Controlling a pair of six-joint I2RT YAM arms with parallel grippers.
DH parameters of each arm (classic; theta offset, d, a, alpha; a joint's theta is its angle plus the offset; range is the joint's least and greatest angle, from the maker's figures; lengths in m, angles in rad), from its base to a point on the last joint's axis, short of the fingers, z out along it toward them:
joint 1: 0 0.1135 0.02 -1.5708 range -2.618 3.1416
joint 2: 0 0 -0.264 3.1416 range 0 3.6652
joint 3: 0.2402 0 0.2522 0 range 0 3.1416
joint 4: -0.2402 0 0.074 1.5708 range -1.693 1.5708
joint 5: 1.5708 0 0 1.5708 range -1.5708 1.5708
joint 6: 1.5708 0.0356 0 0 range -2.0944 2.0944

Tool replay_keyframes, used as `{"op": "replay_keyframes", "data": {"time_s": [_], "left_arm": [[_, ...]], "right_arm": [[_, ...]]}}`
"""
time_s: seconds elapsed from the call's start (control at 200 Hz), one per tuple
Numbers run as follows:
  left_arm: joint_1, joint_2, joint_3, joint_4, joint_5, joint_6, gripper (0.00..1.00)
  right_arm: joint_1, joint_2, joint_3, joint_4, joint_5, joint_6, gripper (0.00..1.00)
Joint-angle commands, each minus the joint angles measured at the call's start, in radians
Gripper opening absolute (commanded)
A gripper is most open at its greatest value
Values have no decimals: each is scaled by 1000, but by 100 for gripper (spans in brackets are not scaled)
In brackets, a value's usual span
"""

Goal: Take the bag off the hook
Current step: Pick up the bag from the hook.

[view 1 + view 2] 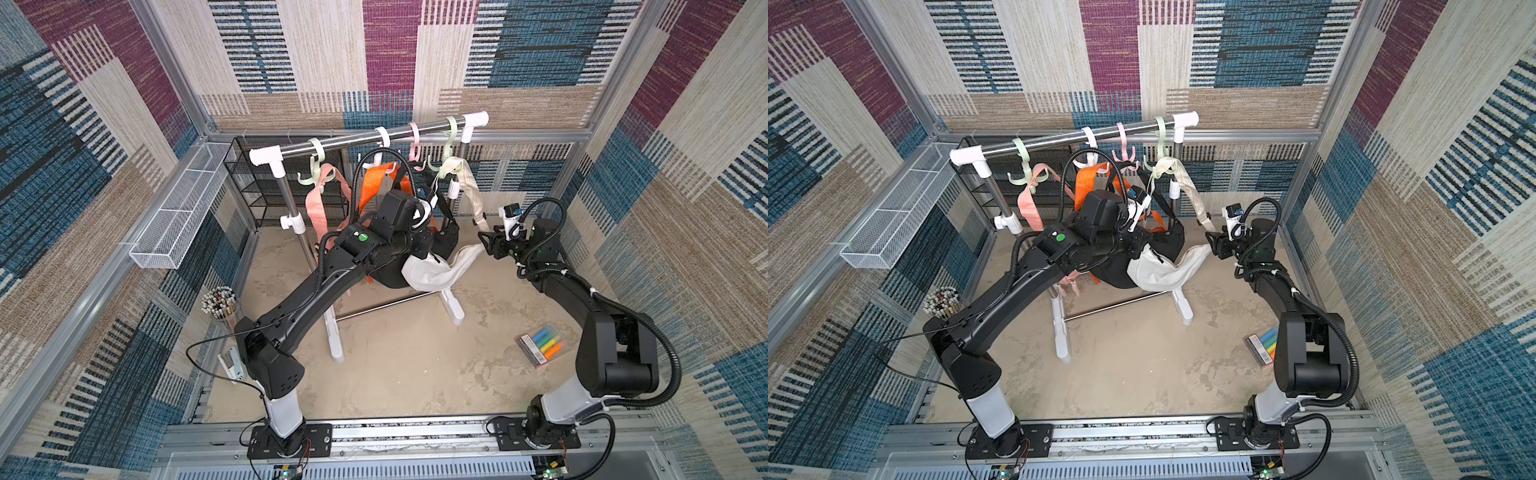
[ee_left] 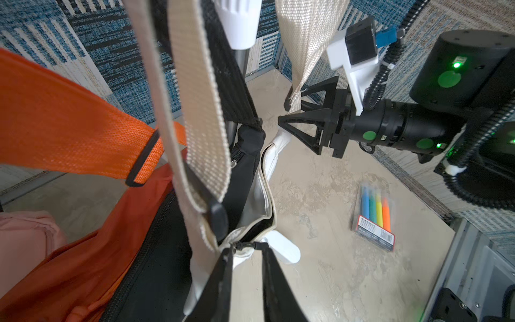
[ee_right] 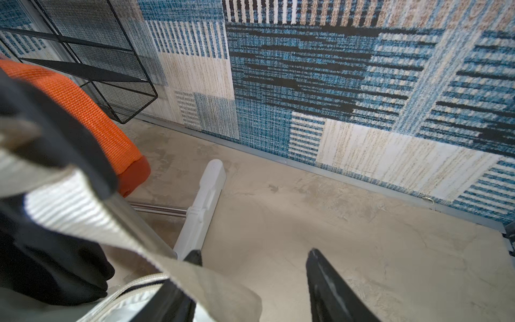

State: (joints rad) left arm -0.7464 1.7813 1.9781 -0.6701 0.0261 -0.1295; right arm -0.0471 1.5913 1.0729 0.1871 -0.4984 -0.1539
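Note:
A white bag (image 1: 432,270) (image 1: 1158,270) hangs low by its cream strap (image 1: 471,191) (image 2: 200,117) from the pale green hook (image 1: 448,162) (image 1: 1160,160) at the right end of the rack's rod (image 1: 353,139). In the left wrist view my left gripper (image 2: 246,248) stands narrowly open. The bag's zipper end and black zipper pull (image 2: 245,245) lie between its fingertips. At the bag's other end my right gripper (image 1: 482,241) (image 1: 1209,241) (image 3: 254,255) is open. The cream strap (image 3: 106,223) drapes over one of its fingers and partly into the gap.
On the same rod hang a black bag (image 1: 449,237), an orange bag (image 1: 370,183) and a pink one (image 1: 320,195), crowded against the white bag. A marker pack (image 1: 542,343) lies on the floor at the right. A black wire shelf (image 1: 257,183) and a pencil cup (image 1: 218,301) stand at the left.

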Motion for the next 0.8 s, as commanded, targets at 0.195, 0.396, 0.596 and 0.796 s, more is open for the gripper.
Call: {"op": "replay_keyframes", "data": {"time_s": [0.195, 0.396, 0.596, 0.796], "left_arm": [[-1, -141, -136, 77, -93, -11, 46], [-1, -103, -105, 64, -100, -1, 54], [-1, -24, -5, 5, -141, 12, 50], [1, 22, 61, 6, -154, 25, 43]], "right_arm": [[-1, -1, -6, 64, -29, 10, 64], [0, 20, 22, 38, -49, 1, 46], [-1, 20, 27, 25, -69, -2, 40], [-1, -12, 13, 31, -83, 7, 30]]}}
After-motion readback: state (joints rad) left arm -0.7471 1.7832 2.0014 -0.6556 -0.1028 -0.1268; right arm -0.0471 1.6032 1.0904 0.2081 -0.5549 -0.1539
